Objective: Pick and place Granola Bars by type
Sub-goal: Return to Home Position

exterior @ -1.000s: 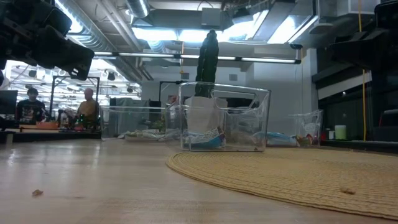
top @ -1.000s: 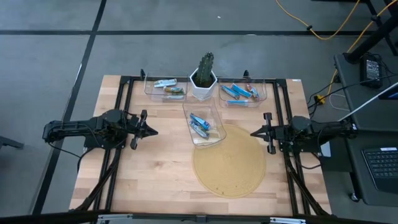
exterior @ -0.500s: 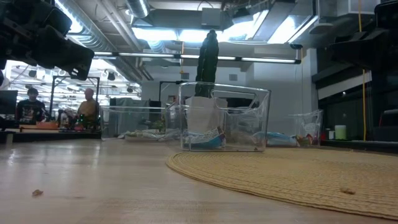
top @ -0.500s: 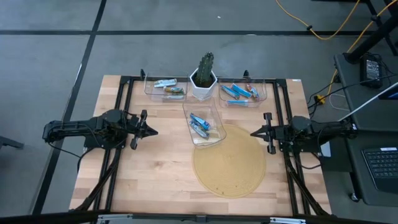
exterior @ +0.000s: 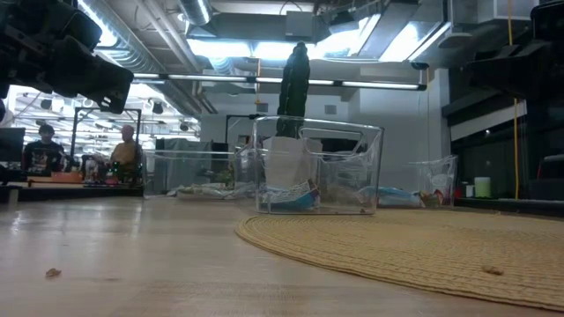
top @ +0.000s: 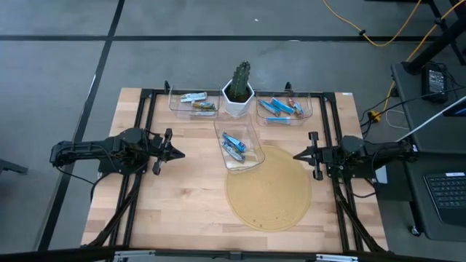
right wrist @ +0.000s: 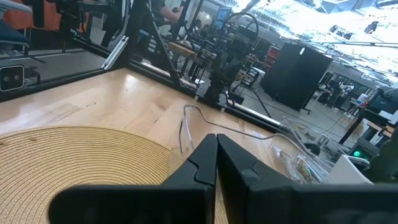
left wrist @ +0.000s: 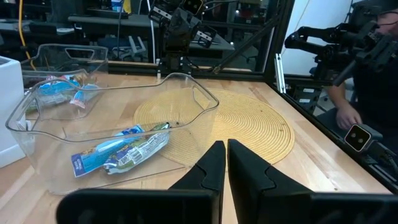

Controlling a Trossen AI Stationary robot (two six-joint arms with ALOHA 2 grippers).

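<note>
Nothing moved: your left pincer (top: 178, 153) at 9 and right pincer (top: 295, 155) at 3 o'clock stay pressed together, so the Granola Bars (top: 233, 144) look all sorted.

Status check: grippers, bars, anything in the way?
Left gripper shut, empty, left side. Right gripper shut, empty, right side. Granola bars all in the three bins. Cactus pot between back bins, clear of both arms.

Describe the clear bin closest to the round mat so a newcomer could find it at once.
On the wooden table, find the round woven mat. One clear bin touches the mat's back edge, just in front of the potted cactus. Unlike the two other bins beside the cactus at the back, it sits apart, turned askew, holding blue bars.
</note>
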